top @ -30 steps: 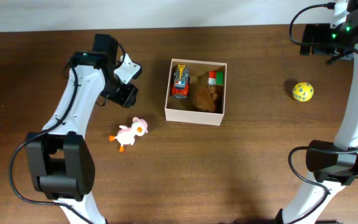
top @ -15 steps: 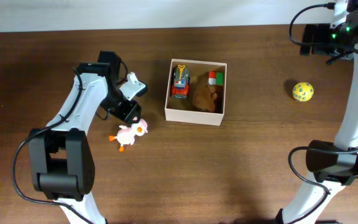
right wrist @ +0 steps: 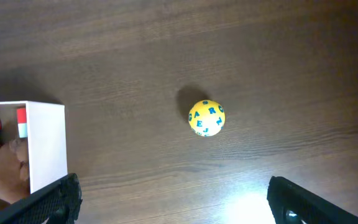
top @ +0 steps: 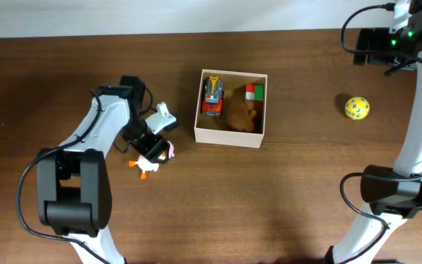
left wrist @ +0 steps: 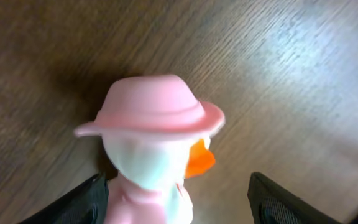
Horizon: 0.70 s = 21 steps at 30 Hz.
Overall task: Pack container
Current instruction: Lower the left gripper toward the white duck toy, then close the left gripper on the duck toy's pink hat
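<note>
A small duck toy (left wrist: 151,134) with a pink hat and orange beak lies on the wooden table left of the container (top: 231,137). My left gripper (top: 154,144) hangs right over it, open. In the left wrist view the duck sits between the fingers, with the left pad (left wrist: 89,202) against its pink body and the right pad apart from it. The white-walled box holds a red toy truck (top: 212,96), a brown plush (top: 242,115) and a red-and-green block (top: 254,92). My right gripper (right wrist: 173,199) stands open and empty at the back right, high above the table.
A yellow ball (top: 357,108) with blue letters lies right of the container, in the right wrist view too as the ball (right wrist: 206,117). The container's white corner (right wrist: 45,143) shows at that view's left edge. Both arm bases stand at the table's front.
My left gripper has moved toward the front of the table, down over the duck, and its jaws have spread wider around it. The right arm has stayed still.
</note>
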Motion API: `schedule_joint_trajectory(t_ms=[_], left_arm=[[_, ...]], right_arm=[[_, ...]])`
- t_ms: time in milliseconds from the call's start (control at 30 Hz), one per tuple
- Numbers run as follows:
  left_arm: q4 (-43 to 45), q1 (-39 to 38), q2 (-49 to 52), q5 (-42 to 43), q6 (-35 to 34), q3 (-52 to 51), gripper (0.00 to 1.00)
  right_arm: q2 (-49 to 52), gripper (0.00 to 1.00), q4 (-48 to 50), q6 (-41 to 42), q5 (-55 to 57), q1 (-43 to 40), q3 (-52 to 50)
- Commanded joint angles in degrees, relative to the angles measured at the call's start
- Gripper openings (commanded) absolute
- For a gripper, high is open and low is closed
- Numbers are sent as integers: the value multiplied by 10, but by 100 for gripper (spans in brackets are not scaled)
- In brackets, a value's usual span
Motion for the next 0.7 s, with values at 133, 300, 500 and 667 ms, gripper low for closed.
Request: schedule_joint_trajectory(t_ms=[133, 300, 500, 667], left_arm=[[40, 1, -2, -16, 18, -20, 74], [49, 1, -2, -15, 18, -21, 74], [60, 1, -2, -15, 18, -22, 75], [69, 1, -2, -15, 18, -27, 75]], right_arm=[[1, 99, 0, 5, 5, -2, 4], [1, 99, 0, 5, 5, -2, 4], [1, 99, 0, 5, 5, -2, 4], [1, 99, 0, 5, 5, -2, 4]])
